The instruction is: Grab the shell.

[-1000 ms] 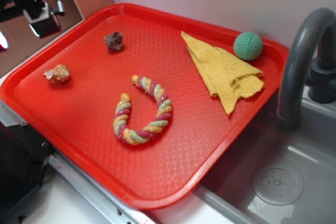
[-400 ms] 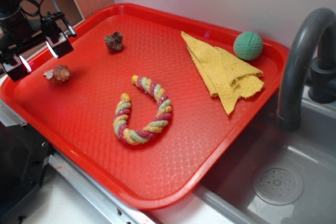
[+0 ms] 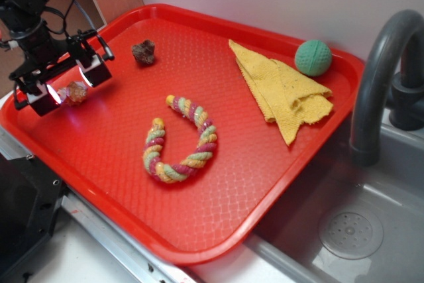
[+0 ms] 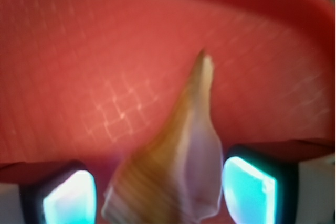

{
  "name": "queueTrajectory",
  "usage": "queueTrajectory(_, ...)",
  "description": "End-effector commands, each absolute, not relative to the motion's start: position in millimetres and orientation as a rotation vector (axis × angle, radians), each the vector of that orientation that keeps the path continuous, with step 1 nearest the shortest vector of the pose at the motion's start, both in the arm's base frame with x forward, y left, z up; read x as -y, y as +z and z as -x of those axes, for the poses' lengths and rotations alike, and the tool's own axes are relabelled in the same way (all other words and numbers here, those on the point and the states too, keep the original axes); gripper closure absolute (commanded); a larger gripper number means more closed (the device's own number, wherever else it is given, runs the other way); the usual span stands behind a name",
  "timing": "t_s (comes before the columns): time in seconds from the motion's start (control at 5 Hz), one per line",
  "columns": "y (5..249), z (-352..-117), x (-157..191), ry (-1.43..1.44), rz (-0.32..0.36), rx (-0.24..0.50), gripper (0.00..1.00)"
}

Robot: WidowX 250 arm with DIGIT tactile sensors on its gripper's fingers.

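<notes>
Shell [image 4: 181, 156] sits between the open pincer's [image 3: 70, 91] fingers.

Your workspace: kitchen sink mock-up, grey basin [image 3: 371, 223] with round drain [image 3: 350, 233], dark curved faucet [image 3: 381, 71] above basin, red tray [image 3: 218, 197] left of basin, white wall behind.

No text, label, brand, number or sign could be read in either view.
</notes>
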State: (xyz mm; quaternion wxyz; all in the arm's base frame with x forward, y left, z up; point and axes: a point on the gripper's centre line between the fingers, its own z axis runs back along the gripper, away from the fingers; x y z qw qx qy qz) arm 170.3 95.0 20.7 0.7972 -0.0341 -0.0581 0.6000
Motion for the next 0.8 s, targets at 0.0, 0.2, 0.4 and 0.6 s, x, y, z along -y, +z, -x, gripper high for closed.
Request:
queueTrajectory(0.0, 19.4, -167.7, -91.5, 1.291, 0.075, 0.138, 1.00)
queueTrajectory(0.2, 18.4, -164.8, -92.1, 1.307, 0.043, 0.134, 1.00)
queueTrajectory(0.4, 23.5, -165.6, -92.2, 1.284, -0.001, 0.129, 1.00)
queueTrajectory(0.6, 60.2, -171.9, -88.4, 1.121, -0.087, 0.132, 1.00)
